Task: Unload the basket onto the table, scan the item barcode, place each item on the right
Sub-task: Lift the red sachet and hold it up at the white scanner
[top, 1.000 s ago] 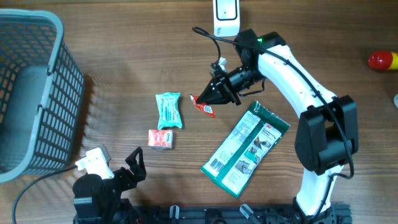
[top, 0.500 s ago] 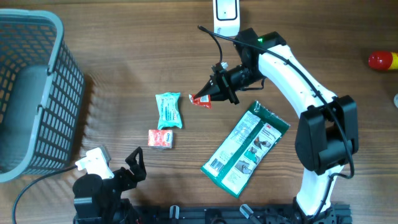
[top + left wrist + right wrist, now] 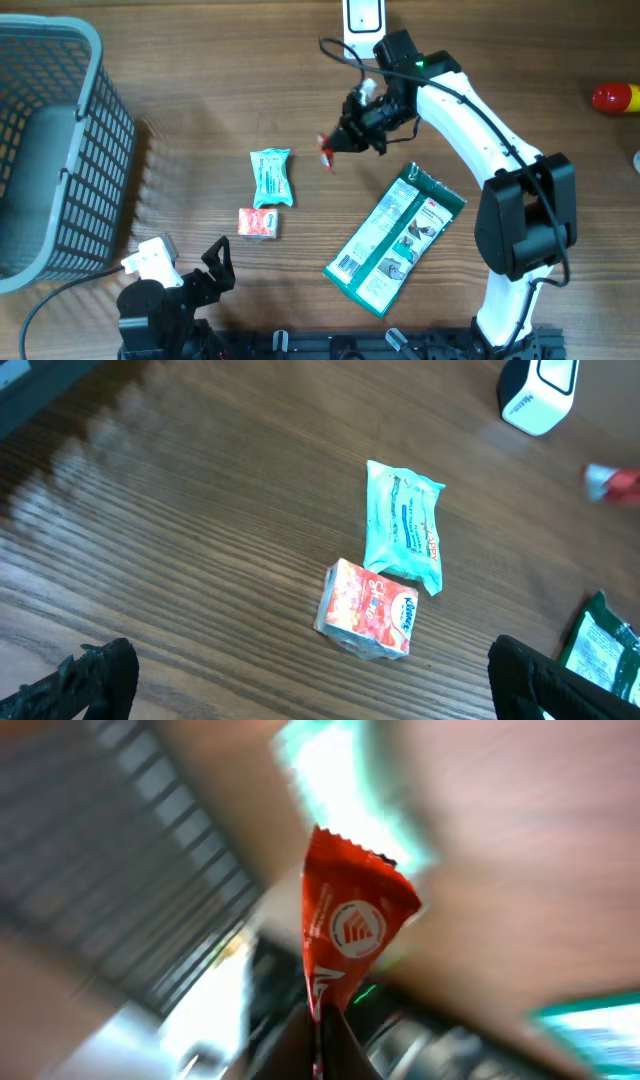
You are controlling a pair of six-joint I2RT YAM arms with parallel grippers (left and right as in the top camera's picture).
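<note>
While brown wood-grain planking filled every view, the table (image 3: 200, 80) served as the only surface on record, its boards running left to right in the overhead view. Counted upon or above it: one grey mesh basket (image 3: 110, 150) at the left edge; one white scanner (image 3: 362, 22) at the far middle edge; one red-and-yellow object (image 3: 615, 97), cut off at the right edge; four packaged items. Of these, one teal packet (image 3: 271, 178) lay just beside one small red-and-white packet (image 3: 257, 223), near the middle; one long green packet (image 3: 395, 240) lay slantwise to their right, apart from them. The fourth, one red sachet (image 3: 327, 152), was pinched by one end in the closed tips of the right gripper (image 3: 340, 143), between the teal packet and the scanner; the blurred wrist view showed it pointing away from the fingers. Two arms were present. The left gripper (image 3: 325, 690) stood at the near edge, jaws spread wide, holding nothing.
</note>
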